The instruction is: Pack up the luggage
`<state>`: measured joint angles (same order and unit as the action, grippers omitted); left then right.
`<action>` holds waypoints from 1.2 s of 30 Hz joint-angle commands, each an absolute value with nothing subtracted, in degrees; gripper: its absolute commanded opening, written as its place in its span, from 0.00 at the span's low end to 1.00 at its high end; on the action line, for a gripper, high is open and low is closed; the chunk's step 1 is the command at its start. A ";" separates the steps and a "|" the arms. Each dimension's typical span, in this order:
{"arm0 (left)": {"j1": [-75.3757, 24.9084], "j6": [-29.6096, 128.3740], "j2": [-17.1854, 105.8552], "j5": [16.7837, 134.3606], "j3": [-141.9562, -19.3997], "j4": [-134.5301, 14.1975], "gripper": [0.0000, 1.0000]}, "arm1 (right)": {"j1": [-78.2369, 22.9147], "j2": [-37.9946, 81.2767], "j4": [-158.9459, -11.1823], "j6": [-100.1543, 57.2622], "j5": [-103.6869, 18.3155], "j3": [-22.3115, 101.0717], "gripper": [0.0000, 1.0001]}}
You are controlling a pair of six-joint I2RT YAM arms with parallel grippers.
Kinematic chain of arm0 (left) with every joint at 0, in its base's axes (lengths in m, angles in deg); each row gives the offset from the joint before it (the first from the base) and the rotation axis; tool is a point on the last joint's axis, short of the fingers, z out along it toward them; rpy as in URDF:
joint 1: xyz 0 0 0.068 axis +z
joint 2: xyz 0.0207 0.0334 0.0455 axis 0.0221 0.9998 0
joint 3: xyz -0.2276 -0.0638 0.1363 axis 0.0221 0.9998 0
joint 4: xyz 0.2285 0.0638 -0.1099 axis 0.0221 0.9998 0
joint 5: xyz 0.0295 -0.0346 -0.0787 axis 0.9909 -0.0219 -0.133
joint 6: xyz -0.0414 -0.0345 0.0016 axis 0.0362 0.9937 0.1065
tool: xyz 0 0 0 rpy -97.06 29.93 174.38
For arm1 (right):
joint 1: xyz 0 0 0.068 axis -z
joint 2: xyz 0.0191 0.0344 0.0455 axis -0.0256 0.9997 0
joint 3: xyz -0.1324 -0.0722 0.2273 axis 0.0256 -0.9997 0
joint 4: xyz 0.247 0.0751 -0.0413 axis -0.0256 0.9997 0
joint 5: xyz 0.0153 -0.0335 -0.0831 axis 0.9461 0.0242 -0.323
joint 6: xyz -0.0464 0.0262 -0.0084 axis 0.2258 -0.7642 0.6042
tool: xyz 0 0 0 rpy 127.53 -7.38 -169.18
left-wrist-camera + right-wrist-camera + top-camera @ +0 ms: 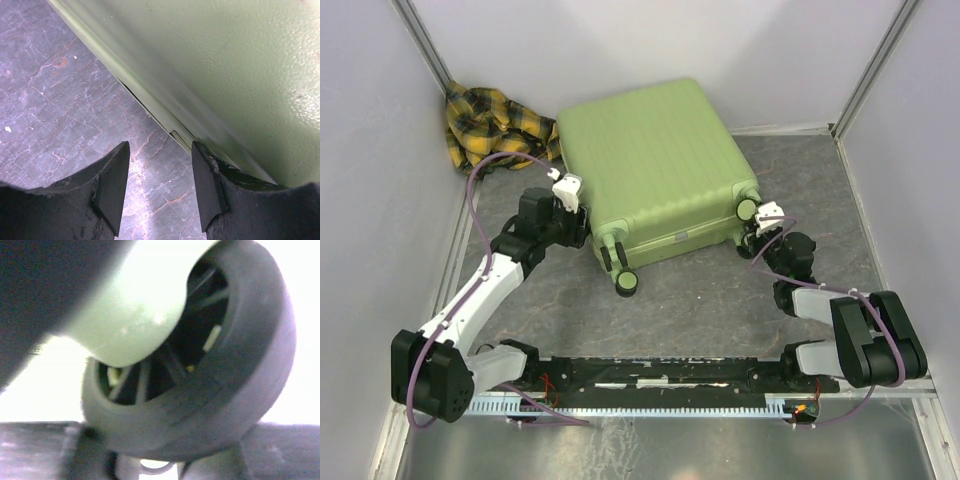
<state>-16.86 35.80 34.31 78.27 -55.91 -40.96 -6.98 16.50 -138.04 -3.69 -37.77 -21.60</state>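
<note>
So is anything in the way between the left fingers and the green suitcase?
Nothing visible is. The left fingers are open right beside the suitcase, and only the table shows in the gap.

The counter is surfaced in grey marbling and is enclosed on three sides by plain pale walls. Metal posts are set at the far corners.

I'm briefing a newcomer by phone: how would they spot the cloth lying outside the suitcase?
Start from the big lime-green suitcase lying shut on the grey table. By its far-left corner, where the white walls meet, lies a crumpled cloth. It is the only soft thing there, in yellow and dark plaid.
</note>
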 commanded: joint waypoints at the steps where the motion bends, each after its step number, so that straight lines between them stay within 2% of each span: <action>1: -18.09 31.74 36.59 77.93 -58.36 -44.56 0.60 | -7.59 13.75 -142.82 -2.22 -40.05 -20.83 0.21; 3: -18.01 29.81 35.37 77.68 -58.77 -43.52 0.61 | -7.32 11.92 -139.85 -2.40 -40.55 -20.96 0.05; 4: -17.94 28.46 34.31 77.26 -58.96 -42.91 0.62 | -6.86 10.99 -138.02 -2.80 -39.96 -20.96 0.02; 11: -17.98 16.01 27.04 68.33 -62.20 -30.76 0.71 | -4.51 8.67 -130.11 -9.27 -31.05 -18.02 0.02; 12: -17.98 14.97 26.50 67.14 -62.90 -27.79 0.71 | -4.23 7.18 -125.99 -8.88 -29.00 -16.80 0.16; 17: -17.99 15.04 25.53 62.47 -62.72 -26.66 0.71 | 0.34 2.90 -114.12 -11.77 -20.93 -14.11 0.44; 21: -17.99 14.17 25.17 59.42 -62.12 -27.28 0.71 | 9.58 2.76 -106.91 -17.44 -10.64 -11.09 0.52; 25: -17.98 14.28 25.22 57.84 -61.57 -28.76 0.72 | 15.36 3.56 -105.54 -16.84 -3.34 -11.33 0.53; 28: -18.01 14.09 26.67 56.07 -62.37 -28.96 0.71 | 16.25 9.93 -107.27 -19.13 3.94 -8.98 0.56; 31: -18.01 13.49 27.94 55.24 -63.01 -29.31 0.72 | 16.31 17.99 -115.42 -24.82 7.97 -6.87 0.72; 36: -18.07 12.39 29.17 55.53 -63.84 -29.78 0.73 | 16.19 24.01 -120.30 -26.82 9.57 -4.32 0.75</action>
<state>-17.83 15.45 28.65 57.73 -61.06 -27.21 16.12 21.88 -112.05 -22.99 3.50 -7.79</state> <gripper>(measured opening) 0.728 0.748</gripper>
